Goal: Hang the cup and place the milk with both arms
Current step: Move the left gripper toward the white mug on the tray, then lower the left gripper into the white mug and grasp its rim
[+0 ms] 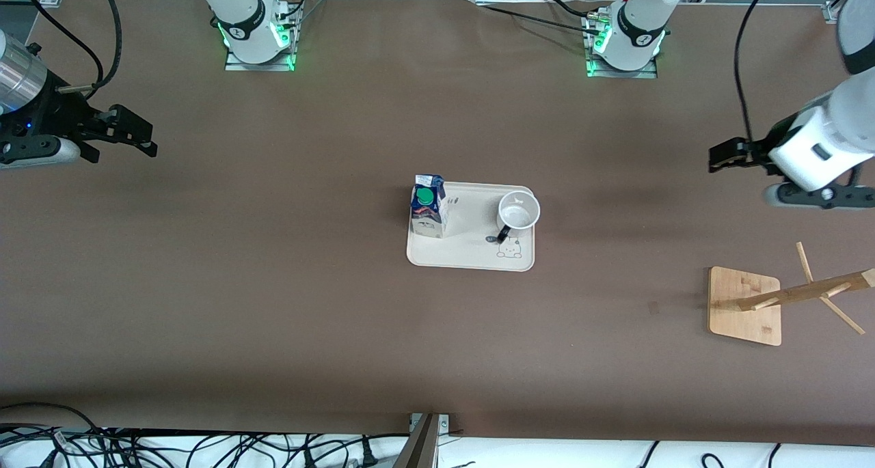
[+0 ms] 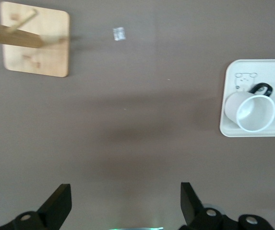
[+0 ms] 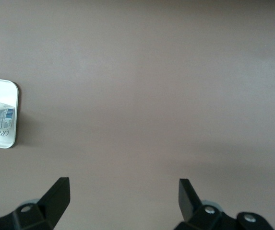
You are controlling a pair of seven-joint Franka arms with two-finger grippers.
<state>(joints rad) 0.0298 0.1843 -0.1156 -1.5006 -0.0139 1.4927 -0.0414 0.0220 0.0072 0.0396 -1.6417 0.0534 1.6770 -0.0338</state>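
Front view: wooden rack (image 1: 745, 306) near table's left-arm end — well apart from tray (image 1: 472, 255).

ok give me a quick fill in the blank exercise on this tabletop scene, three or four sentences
1. The cup and the milk both stand on the cream ____.
2. The cap on top of the milk is coloured ____.
3. The wooden rack stands toward the ____ arm's end of the table.
4. The left gripper and the right gripper both have their fingers ____.

Missing words: tray; green; left; open
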